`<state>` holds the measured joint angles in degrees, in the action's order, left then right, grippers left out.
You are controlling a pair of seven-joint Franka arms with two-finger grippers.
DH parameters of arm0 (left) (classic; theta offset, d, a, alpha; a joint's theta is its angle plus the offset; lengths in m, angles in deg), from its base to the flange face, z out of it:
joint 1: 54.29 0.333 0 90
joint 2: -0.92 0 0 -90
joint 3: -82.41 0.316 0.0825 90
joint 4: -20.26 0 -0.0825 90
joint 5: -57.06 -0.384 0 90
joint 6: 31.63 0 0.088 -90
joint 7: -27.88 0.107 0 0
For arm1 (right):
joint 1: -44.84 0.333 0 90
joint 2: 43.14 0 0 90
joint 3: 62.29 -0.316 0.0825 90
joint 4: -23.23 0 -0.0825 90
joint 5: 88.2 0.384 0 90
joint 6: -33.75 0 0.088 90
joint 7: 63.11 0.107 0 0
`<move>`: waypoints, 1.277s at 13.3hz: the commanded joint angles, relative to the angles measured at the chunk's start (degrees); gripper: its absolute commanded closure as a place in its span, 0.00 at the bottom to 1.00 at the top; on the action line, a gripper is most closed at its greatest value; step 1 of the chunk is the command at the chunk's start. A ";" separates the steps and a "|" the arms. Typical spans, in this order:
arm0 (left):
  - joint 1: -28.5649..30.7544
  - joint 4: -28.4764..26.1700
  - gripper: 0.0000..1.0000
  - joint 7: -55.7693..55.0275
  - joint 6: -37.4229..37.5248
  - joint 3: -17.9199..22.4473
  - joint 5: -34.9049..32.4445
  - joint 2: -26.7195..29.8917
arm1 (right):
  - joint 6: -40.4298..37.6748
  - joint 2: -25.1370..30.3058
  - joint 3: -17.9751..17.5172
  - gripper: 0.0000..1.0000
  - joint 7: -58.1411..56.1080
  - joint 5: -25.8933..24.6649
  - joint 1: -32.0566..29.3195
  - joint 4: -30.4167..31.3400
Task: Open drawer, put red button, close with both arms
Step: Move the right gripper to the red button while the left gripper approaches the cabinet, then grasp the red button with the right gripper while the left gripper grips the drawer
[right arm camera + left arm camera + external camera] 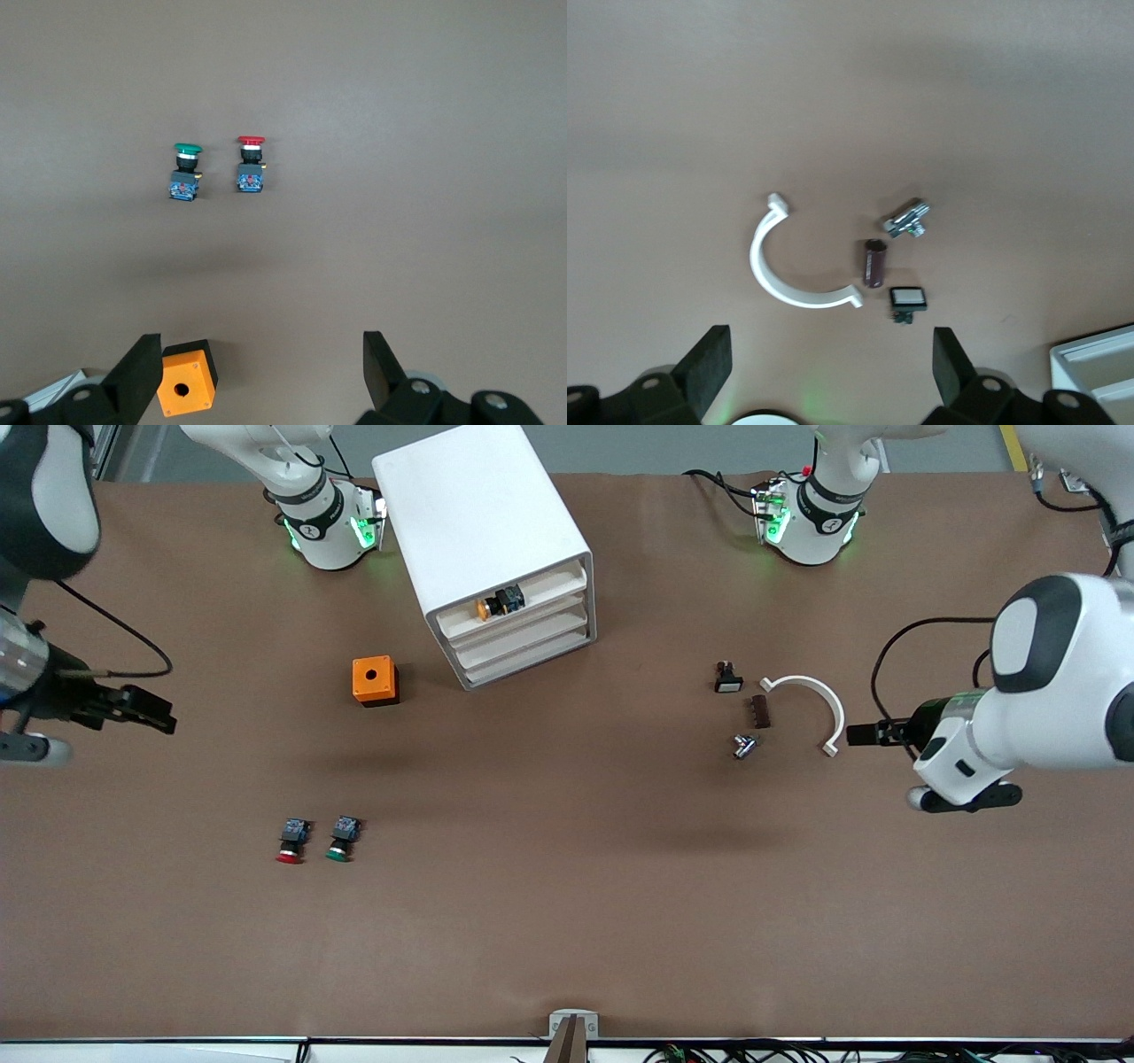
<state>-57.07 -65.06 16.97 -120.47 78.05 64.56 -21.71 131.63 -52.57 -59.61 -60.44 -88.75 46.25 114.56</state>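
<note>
With the drawer (pixel 518 607) seemingly still shut, the red button (pixel 291 841) lies untouched beside its green twin (pixel 342 839) while the left gripper (pixel 864 734) and right gripper (pixel 151 710) hover spread, nothing held.

Both arms raised, fingers apart.
</note>
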 commanded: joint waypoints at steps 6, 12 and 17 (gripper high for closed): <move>-5.20 2.35 0.00 -16.03 -2.99 -0.04 7.35 -9.88 | 10.47 -15.77 -0.48 0.00 -0.38 2.03 -0.80 -0.11; -16.45 2.53 0.00 -46.25 -3.62 -0.13 7.88 -13.84 | 24.71 -26.41 -0.57 0.00 0.06 2.56 -0.98 2.09; -25.50 2.88 0.00 -79.38 -3.62 -0.04 12.45 -18.14 | 30.50 -30.81 -0.48 0.00 -0.03 8.54 -0.98 3.66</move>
<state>-79.83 -63.74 -52.28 -124.34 77.45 75.97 -37.62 159.25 -82.50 -59.50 -60.37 -81.67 45.87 117.12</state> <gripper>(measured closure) 0.000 0.000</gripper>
